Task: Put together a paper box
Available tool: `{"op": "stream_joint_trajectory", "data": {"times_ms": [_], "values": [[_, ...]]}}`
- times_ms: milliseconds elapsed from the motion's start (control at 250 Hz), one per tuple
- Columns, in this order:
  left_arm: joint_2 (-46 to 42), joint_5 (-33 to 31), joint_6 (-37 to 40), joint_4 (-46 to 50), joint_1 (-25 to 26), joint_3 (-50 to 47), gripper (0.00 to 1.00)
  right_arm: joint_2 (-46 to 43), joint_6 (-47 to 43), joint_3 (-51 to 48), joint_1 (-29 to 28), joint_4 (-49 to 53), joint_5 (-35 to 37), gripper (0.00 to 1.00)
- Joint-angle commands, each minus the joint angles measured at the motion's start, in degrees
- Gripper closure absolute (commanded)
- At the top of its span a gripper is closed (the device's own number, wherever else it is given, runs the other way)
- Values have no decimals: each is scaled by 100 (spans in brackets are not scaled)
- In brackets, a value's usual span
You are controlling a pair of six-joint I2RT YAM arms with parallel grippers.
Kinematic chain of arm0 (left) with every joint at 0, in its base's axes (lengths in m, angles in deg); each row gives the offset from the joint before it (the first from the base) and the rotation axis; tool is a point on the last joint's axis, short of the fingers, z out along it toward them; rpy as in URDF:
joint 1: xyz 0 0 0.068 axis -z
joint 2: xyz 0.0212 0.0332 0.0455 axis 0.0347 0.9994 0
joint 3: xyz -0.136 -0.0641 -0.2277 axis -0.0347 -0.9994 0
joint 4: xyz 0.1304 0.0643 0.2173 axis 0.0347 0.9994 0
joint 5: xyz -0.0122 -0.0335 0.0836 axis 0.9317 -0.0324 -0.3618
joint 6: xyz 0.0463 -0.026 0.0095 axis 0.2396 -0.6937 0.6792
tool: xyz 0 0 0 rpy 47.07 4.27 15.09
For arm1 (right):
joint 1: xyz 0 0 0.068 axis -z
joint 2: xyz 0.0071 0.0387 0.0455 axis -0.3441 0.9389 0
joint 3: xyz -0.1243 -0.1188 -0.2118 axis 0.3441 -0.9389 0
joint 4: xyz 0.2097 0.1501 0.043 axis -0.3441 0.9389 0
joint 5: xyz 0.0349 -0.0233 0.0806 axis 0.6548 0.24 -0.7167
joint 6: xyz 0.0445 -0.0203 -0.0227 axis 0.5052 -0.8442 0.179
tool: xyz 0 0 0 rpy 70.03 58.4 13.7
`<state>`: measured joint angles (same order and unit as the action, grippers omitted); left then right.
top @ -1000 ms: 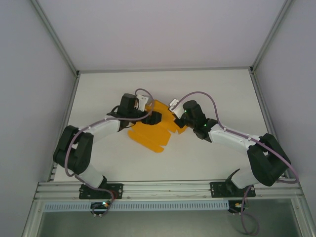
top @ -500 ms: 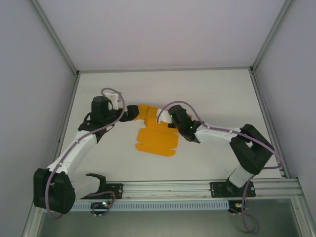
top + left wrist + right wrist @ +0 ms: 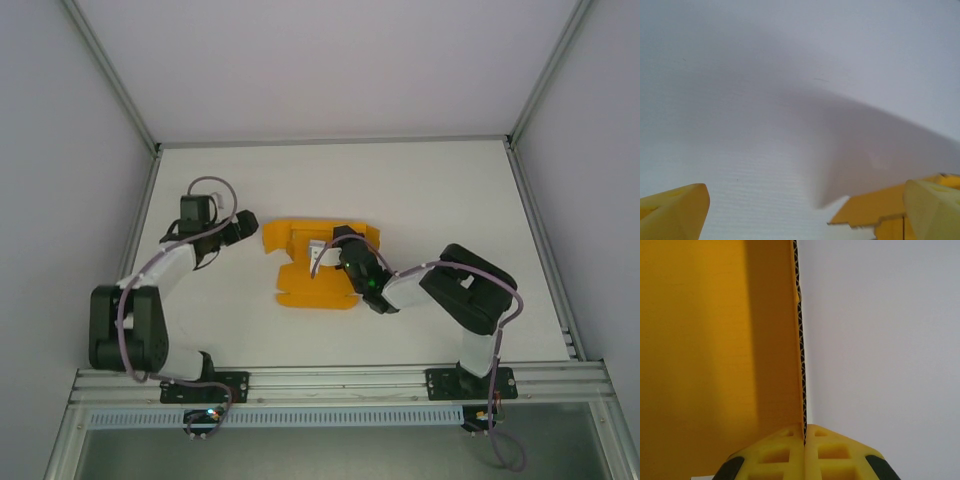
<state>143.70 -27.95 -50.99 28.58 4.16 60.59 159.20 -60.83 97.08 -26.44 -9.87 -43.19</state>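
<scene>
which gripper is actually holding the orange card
The right gripper: it is pinched shut on an edge of the paper box. The left gripper is open, with bare table in its gap and the card off to one side.

The box (image 3: 715,340) is matt orange corrugated card, fluting bare along 1 cut edge. The right gripper (image 3: 804,432) and left gripper (image 3: 807,205) have matt yellow plastic fingers, the right's moulded with square recesses. The table (image 3: 765,150) is matt white, finely ribbed. The rail (image 3: 340,380) is dull metal.

Left gripper (image 3: 244,228), centre left, is hanging with fingers spread; right gripper (image 3: 804,431), at centre, is pinching the box (image 3: 715,340) edge.
</scene>
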Motion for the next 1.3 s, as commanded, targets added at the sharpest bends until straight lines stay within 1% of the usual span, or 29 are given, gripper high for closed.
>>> {"op": "stream_joint_trajectory", "data": {"times_ms": [0, 84, 188, 303, 371, 447, 495, 567, 711, 839, 1006, 1106, 1178, 1294], "values": [[508, 249, 75, -352, -34, 329, 0, 17, -237, -73, -115, -853, 277, 100], [829, 429, 118, -432, 27, 464, 3, -70, -101, -126, -131, -803, 285, 100], [992, 566, 359, -468, 184, 546, 8, -168, -23, -171, -143, -755, 303, 100], [938, 1023, 717, -691, 455, 452, 15, -230, 100, -171, -142, -596, 288, 100], [844, 1115, 887, -775, 639, 331, 18, -239, 119, -169, -137, -558, 291, 100], [720, 1052, 1044, -822, 845, 184, 21, -222, 103, -164, -139, -569, 314, 100], [656, 910, 1068, -847, 986, 83, 22, -213, 58, -161, -139, -555, 355, 100], [598, 884, 1138, -898, 1181, -57, 26, -205, -13, -179, -136, -600, 382, 100], [481, 561, 1137, -1146, 1506, -379, 28, -266, 69, -256, -141, -487, 392, 100], [391, 457, 1077, -1289, 1586, -559, 30, -233, -16, -346, -138, -632, 442, 100], [186, 330, 1259, -1332, 1644, -707, 30, -221, -324, -347, -115, -812, 548, 100], [241, 248, 1343, -1391, 1644, -655, 31, -338, -263, -308, -119, -591, 441, 100], [323, 349, 1385, -1458, 1653, -584, 33, -365, -180, -253, -112, -403, 425, 100], [351, 460, 1449, -1818, 1712, -722, 33, -297, -323, -198, -72, -539, 454, 100]]}}
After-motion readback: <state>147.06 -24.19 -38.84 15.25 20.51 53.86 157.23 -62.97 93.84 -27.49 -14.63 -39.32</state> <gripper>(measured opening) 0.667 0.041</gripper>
